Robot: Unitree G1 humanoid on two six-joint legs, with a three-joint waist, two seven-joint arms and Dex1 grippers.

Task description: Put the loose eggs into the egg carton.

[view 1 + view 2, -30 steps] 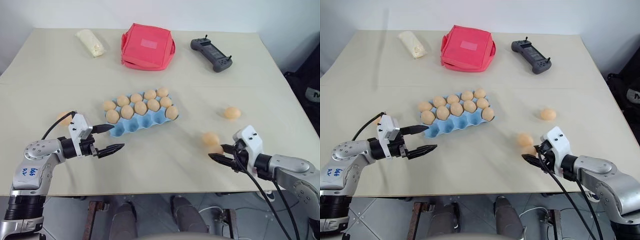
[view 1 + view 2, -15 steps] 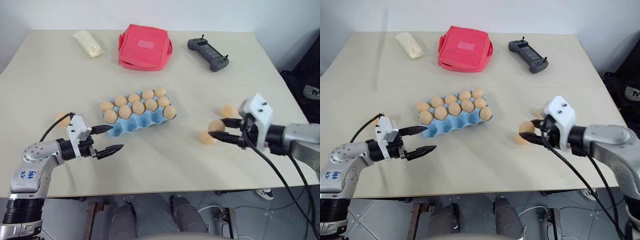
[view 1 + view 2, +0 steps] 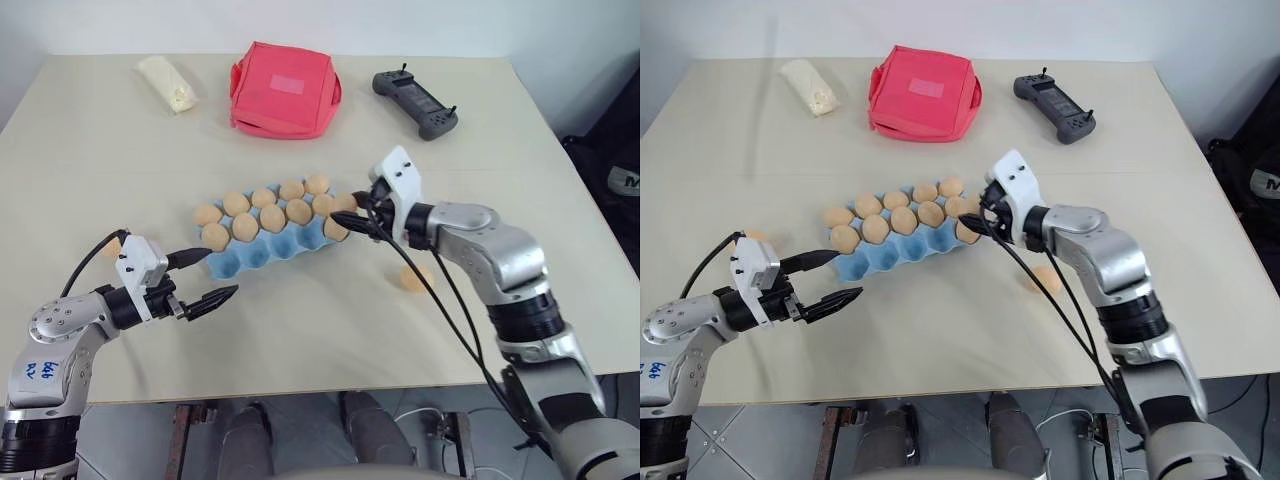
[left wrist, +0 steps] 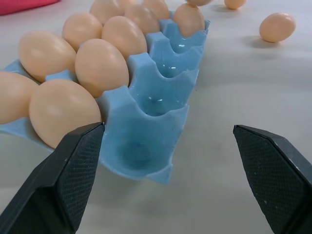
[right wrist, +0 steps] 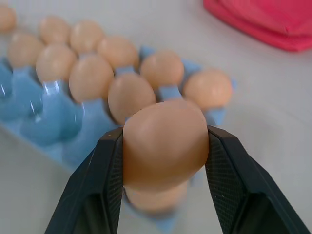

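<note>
Currently right tool (image 5: 163,190) pinches egg (image 5: 165,142) across its middle above egg carton (image 3: 262,254) — fragile, smooth, likely slippery, so light squeeze; left tool (image 3: 205,277) spread wide, empty, at carton's 8 o'clock.

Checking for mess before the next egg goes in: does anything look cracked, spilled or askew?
Nothing stands out. The eggs seated in the egg carton look whole, and three loose eggs lie intact on the table.
</note>
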